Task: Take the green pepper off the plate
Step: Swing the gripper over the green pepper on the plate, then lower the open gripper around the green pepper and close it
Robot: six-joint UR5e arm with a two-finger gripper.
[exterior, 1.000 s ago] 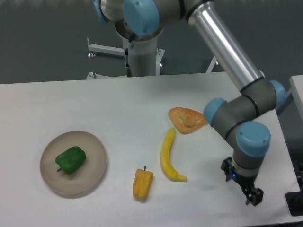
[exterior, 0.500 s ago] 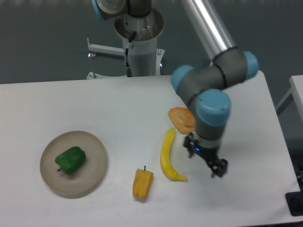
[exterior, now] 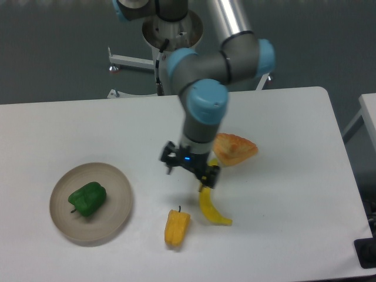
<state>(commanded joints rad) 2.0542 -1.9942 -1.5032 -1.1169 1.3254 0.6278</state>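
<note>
One green pepper (exterior: 87, 198) lies on the plate (exterior: 117, 202) at the left of the white surface (exterior: 88, 129), well apart from the pincer (exterior: 187, 180), whose fingers are spread with nothing between them. Near the pincer lie a yellow-orange pepper (exterior: 176, 227), a banana (exterior: 210, 210) and a pastry (exterior: 235, 148); no writing can be read anywhere.

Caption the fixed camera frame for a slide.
Gripper above the table, right of the green pepper lying on its plate.
</note>
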